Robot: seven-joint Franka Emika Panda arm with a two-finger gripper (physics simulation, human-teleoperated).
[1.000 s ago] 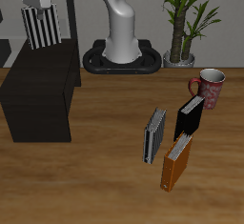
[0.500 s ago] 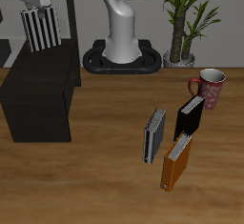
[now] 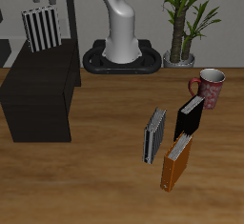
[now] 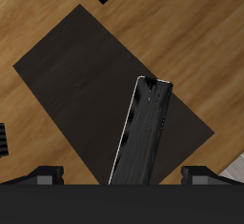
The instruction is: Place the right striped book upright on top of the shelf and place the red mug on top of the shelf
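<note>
Starting at the upper left of the frame: the tool (image 3: pixel 45 3) hangs right over the left striped book, which stands upright on the back end of the shelf (image 3: pixel 38 94), long axis vertical. In the wrist view the fingers sit wide on either side of the book's top edge (image 4: pixel 143 132) without touching it, so I'd say it's let go. Moving across to mid-right of the bench (image 3: pixel 105 180), there's one greyer striped book (image 3: pixel 155 135), one black book (image 3: pixel 189 115) and one orange book (image 3: pixel 176 161). The one red mug (image 3: pixel 208 87) is far right, well apart from the tool, so that's a long reach across.
</note>
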